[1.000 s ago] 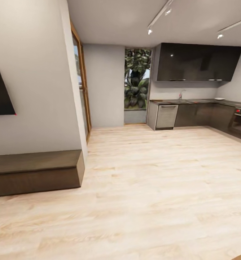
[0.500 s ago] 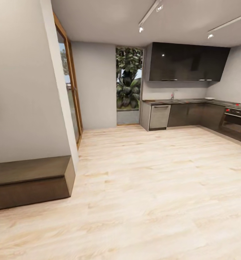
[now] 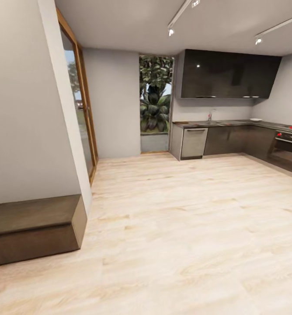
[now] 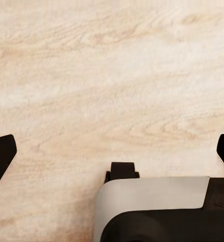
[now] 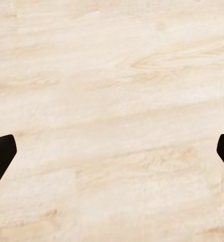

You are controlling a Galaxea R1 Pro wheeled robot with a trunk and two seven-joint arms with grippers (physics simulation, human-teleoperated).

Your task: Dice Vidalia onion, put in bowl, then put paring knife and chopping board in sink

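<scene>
Ahead, kitchen (image 3: 233, 118) beyond wood floor (image 3: 185, 218).

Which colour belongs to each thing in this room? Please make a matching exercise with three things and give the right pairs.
Things:
1. glossy upper cabinets
2. plank wood floor
3. low bench by the wall

Colours:
A. dark brown
B. black
C. pale beige

Pairs: 1-B, 2-C, 3-A
</scene>
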